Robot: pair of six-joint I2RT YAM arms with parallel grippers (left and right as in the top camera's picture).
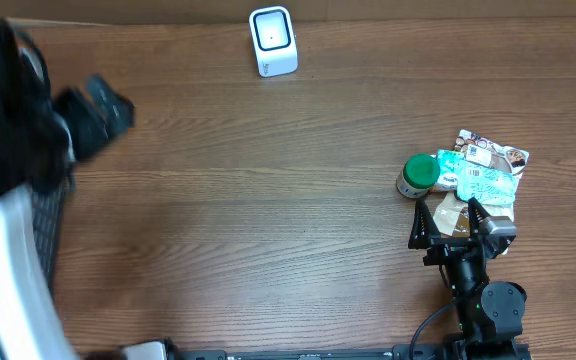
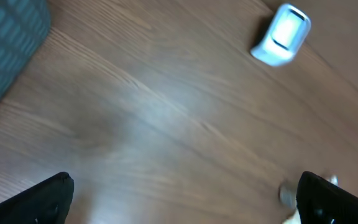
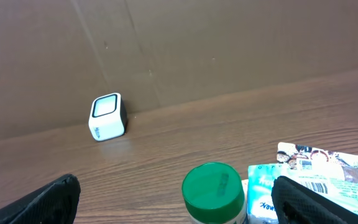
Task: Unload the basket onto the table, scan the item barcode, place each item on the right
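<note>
Wooden table [image 1: 268, 200]; right claw [image 1: 450, 215] low, wide open near the green-lidded jar [image 1: 420, 172]; left claw [image 2: 185, 190] aloft, open too.

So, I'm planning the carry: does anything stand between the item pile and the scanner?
Nothing visible does: only bare table lies between the item pile and the scanner. The green-lidded jar sits beside the pile.

The black left claw [image 1: 100, 110] hangs at nine o'clock, fingers spread wide. The black right claw [image 1: 450, 225] sits at four o'clock, equally wide, pointing toward twelve.
</note>
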